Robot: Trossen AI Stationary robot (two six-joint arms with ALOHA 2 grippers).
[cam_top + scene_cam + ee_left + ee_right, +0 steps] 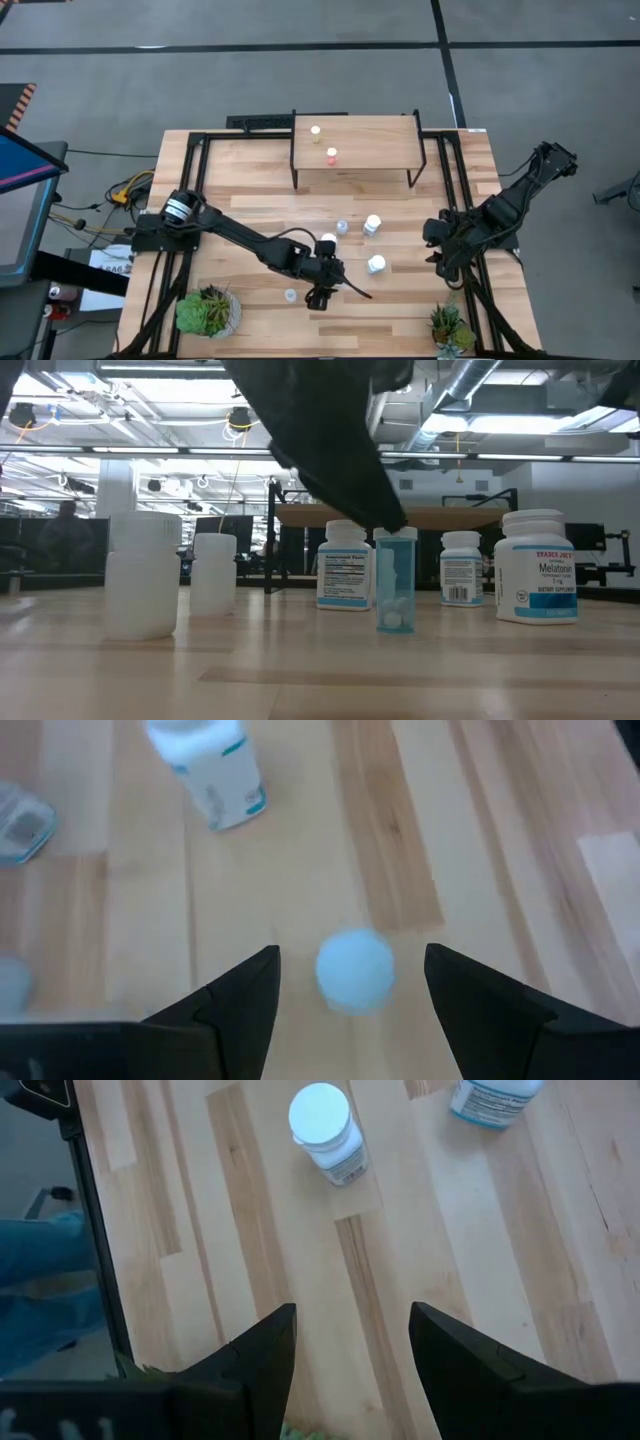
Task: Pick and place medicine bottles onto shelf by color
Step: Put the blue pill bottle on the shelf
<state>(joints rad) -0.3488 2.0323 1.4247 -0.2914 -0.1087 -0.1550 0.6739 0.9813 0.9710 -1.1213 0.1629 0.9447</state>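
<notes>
From above, your left gripper [322,290] sits low in the middle of the frame, over the plank table [250,210], and its dark fingers show here. Your right gripper [440,262] waits at the right edge of the table, its fingers lost in the dark arm. The shelf [355,145] stands at the upper middle with an orange-bodied bottle [332,155] and a yellowish one [315,131] on its board. White bottles [376,264] are scattered between the arms, and one small bottle [290,295] sits just left of your left gripper. Potted plants [208,310] fill the lower corners; grey floor surrounds the table.

At table height, a dark arm drops from the top middle and blocks part of the pale blue bottle [395,595]; you can't see any fingertips. A melatonin bottle [537,567] stands at right, and blank white bottles [144,575] at left. An open hall with ceiling lights lies behind.

Left wrist: the fingers [240,1005] are spread wide, with a blurred pale blue cap [355,970] between them, untouched. A white bottle [212,770] is cut off at the top.

Right wrist: the fingers [255,1360] are parted over bare planks, holding nothing. A white-capped bottle [325,1130] stands at the upper middle, another [493,1098] cut off at the top edge.
</notes>
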